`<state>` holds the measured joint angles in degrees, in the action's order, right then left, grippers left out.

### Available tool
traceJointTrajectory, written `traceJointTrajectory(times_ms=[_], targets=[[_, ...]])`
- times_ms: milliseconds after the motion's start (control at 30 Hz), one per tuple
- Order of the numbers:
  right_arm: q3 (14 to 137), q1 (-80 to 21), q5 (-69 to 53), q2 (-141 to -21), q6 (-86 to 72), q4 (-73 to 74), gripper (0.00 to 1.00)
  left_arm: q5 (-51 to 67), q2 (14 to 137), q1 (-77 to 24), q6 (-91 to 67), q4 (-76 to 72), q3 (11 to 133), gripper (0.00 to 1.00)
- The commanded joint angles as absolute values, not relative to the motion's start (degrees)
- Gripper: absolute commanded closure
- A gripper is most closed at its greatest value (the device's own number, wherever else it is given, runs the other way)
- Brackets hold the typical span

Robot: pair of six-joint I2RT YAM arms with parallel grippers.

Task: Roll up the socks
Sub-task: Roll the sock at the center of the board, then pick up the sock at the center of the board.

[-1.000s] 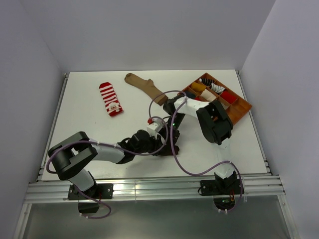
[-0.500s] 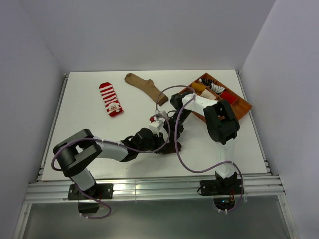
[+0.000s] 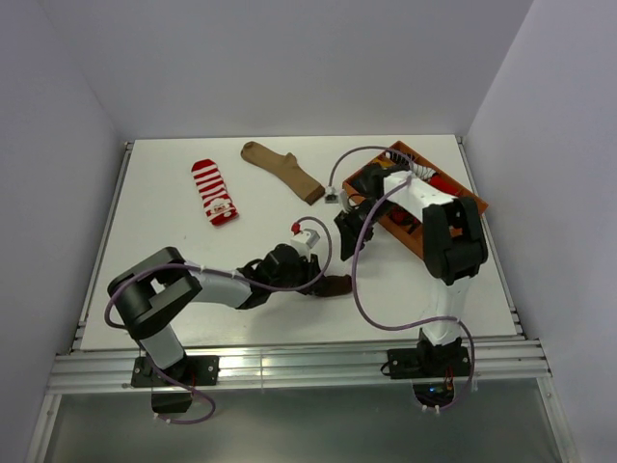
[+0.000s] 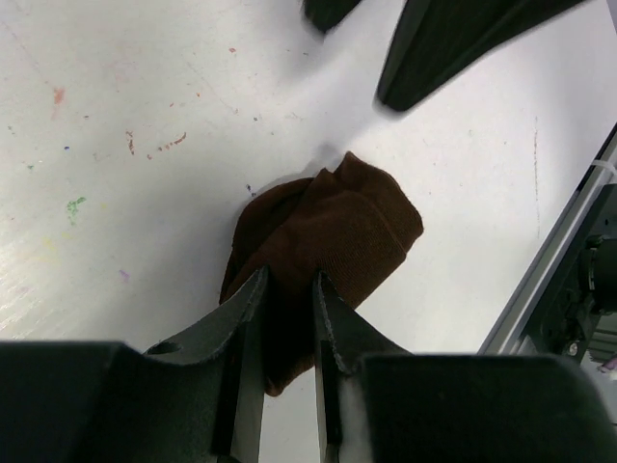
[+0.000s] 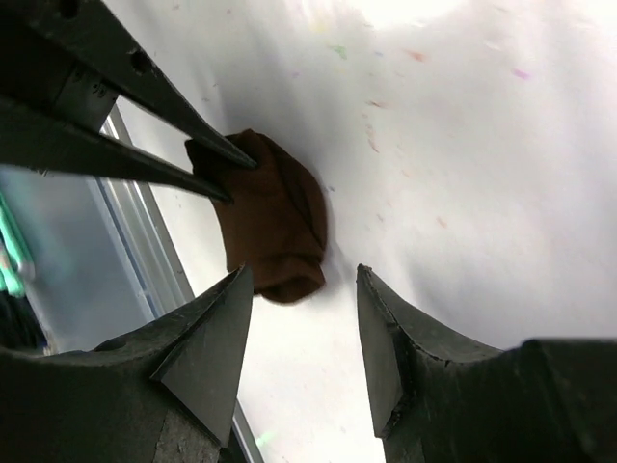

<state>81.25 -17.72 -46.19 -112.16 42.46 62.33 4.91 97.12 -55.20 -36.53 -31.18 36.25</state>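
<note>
My left hand (image 4: 289,282) is clamped on the dark brown sock (image 4: 333,224). Both fingers pinch a fold of it from either side, the jaws nearly together with only fabric between them. The sock is bunched into a short thick lump on the white tabletop (image 3: 174,241), near the front edge, roughly centre. Most of the lump sticks out past my fingertips and the pinched end is under the hand. From above, the left arm lies low across the tabletop, reaching from its base at left toward the middle.

My right hand (image 5: 304,272) is open, fingers about halfway apart, holding nothing. It hangs over the tabletop just behind the brown sock, pointing down toward it. In its wrist view the lump shows just beyond the fingertips, touching neither, with the left hand's fingers (image 5: 96,154) coming in from the left edge onto it. The left wrist view catches the right hand's fingers (image 4: 463,43) as dark wedges at the top, apart from the sock.

Elsewhere, the red-and-white striped sock (image 3: 214,191) lies flat at back left and the tan sock (image 3: 282,171) flat at back centre, on a slant — the two apart from each other and well apart from the brown one. The orange tray (image 3: 413,150) is at back right, partly hidden by the right arm — contents too covered to tell. Small coloured specks mark the tabletop in the wrist views.
</note>
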Motion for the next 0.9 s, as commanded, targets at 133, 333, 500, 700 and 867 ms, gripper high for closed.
traceJointTrajectory(times_ms=[133,333,500,700,867], targets=[[78.1,-8.4,-51.2,-102.5,44.3,58.9,0.45,9.4,102.4,-53.9,-37.6,-14.2,36.5,1.0],[65.1,-7.2,-46.9,-87.1,44.6,44.9,0.4,14.2,102.9,-52.3,-39.5,-9.3,39.1,1.0],[53.5,-9.7,-42.0,-76.9,48.2,37.9,0.38,16.4,103.3,-51.2,-40.2,-6.3,40.7,1.0],[39.9,-19.5,-33.6,-64.5,50.1,25.6,0.33,18.5,104.7,-50.3,-40.1,-2.9,42.8,1.0],[35.3,-26.1,-30.1,-60.6,48.8,21.1,0.3,20.0,106.3,-49.6,-40.3,-1.5,44.1,1.0]])
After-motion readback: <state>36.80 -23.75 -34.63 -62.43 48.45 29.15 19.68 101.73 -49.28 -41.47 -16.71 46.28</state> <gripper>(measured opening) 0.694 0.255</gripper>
